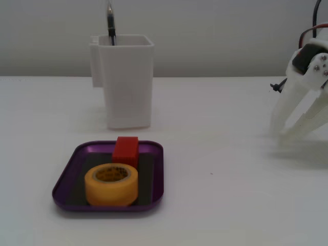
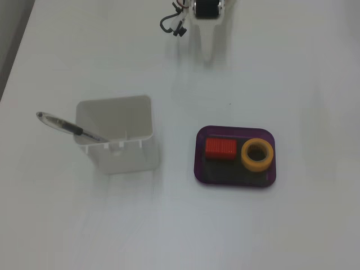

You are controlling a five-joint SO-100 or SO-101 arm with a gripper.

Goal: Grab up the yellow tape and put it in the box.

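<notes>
The yellow tape (image 1: pixel 111 184) is already lying flat inside the box (image 1: pixel 65 178), core upward, at the near end of the tray in one fixed view, and the red cube (image 1: pixel 125 151) is sitting just behind it. So the placing looks done, and the step in hand is probably the arm's retreat. To do it well, the arm should be keeping clear of the tray and the white container (image 1: pixel 127 80) with its pen (image 2: pixel 66 126), so nothing gets nudged.

The gripper (image 1: pixel 283 130) is hanging empty near the table's right edge in that view, fingertips pointing down close to the surface, its two fingers parted a little and grasping nothing. The tape is resting well apart from it, across a bare stretch of table (image 1: pixel 220 195).
</notes>
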